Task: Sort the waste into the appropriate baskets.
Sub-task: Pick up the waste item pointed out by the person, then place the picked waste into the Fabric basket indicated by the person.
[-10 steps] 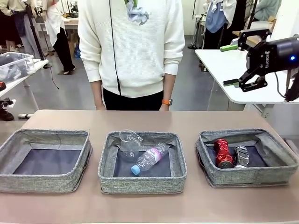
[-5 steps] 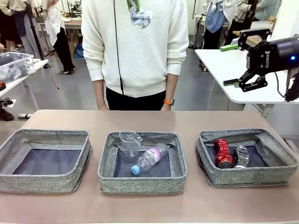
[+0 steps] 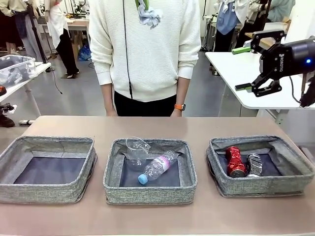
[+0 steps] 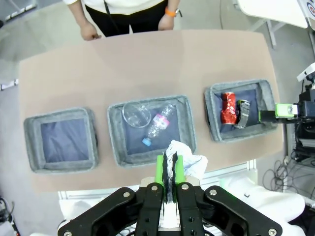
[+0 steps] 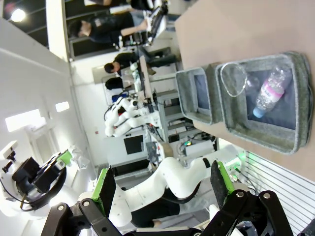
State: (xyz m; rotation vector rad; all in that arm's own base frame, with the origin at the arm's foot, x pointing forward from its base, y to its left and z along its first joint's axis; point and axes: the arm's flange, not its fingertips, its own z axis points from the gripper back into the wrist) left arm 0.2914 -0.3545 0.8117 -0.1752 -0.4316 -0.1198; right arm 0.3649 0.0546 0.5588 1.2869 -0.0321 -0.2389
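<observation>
Brown worktop (image 3: 157,125) is crossed by three grey baskets. In the middle basket (image 3: 150,194) the clear plastic bottle (image 3: 156,167) is laid diagonally, blue cap aimed lower left, beside the clear plastic cup (image 3: 137,148). At frame right, the red can (image 3: 235,161) and crushed silver can (image 3: 254,164) are laid lengthwise. The crumpled white paper ball (image 4: 184,160) is pinched in the left gripper (image 4: 170,169) jaws at top centre; the right gripper (image 3: 256,68) jaws are spread wide at upper right.

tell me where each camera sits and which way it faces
Front: between the arms, facing the person across the table; right gripper raised, open.
Left wrist: high up, looking down on three baskets; left gripper shut on paper ball.
Right wrist: rolled sideways, open fingers.
All share the middle basket with bottle.
</observation>
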